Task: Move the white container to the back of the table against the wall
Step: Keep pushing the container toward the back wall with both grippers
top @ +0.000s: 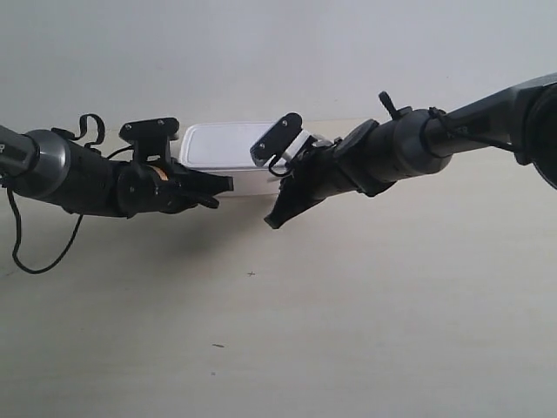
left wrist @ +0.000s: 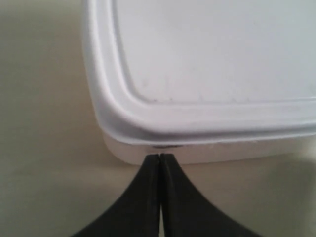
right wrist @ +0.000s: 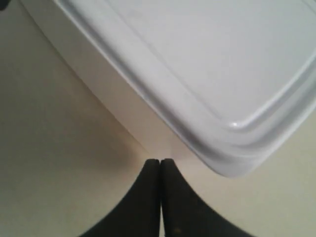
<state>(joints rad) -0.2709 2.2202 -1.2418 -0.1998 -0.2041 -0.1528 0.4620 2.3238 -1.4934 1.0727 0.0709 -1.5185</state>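
Closed left fingers and right fingers each touch the white container's side, unclear from the exterior view.

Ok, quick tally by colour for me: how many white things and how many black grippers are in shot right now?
White: 1, the white container
Black: 2, the left gripper and the right gripper, both shut with their tips at the container's side
Total: 3
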